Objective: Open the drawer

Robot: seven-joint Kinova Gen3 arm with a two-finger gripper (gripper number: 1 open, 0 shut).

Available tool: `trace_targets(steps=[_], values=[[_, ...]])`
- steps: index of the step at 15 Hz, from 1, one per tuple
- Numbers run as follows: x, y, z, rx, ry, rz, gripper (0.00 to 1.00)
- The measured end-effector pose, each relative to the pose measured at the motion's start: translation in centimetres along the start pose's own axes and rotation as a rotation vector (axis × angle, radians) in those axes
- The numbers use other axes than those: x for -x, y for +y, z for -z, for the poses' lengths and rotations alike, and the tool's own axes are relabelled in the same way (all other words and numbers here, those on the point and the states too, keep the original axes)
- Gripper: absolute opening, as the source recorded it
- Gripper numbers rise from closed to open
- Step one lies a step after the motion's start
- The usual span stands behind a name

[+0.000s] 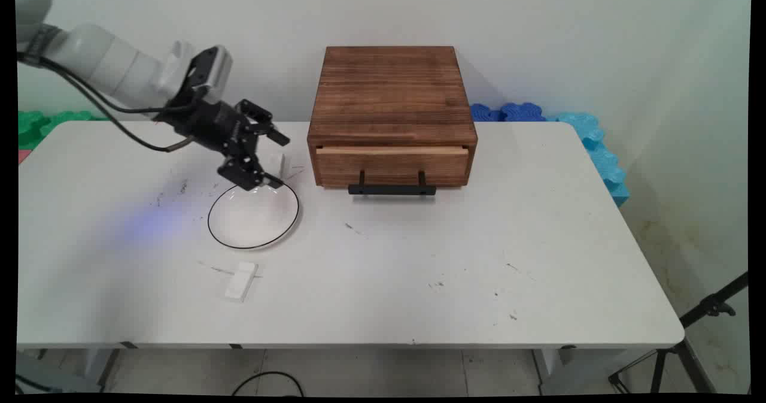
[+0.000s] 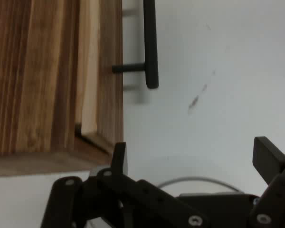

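Observation:
My black gripper (image 1: 280, 161) hangs open just above the far rim of a white plate with a thin black edge (image 1: 253, 216), left of a wooden drawer box (image 1: 392, 115). In the hand view the two fingers (image 2: 118, 156) stand wide apart around bare table, and the gripper (image 2: 192, 156) holds nothing. A curve of the plate's rim (image 2: 194, 179) shows low between them. The box (image 2: 47, 76) fills the left side there, with its black handle (image 2: 150, 42) at the top. In the main view a small pale upright piece (image 1: 279, 163) shows between the fingers; what it is I cannot tell.
A small white block (image 1: 241, 281) lies flat on the table in front of the plate. The drawer's black bar handle (image 1: 392, 190) juts toward the near side. Blue foam pieces (image 1: 598, 151) lie beyond the table's far right corner, and green ones (image 1: 36, 124) at the far left.

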Motion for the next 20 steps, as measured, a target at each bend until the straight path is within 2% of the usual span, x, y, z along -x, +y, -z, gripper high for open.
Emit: trace_targets(steps=[12,20], values=[[-6.1,0.6,-5.0,-0.026,-0.007,-0.005,1.0],[-8.4,1.2,-8.5,-0.041,-0.024,0.001,1.0]])
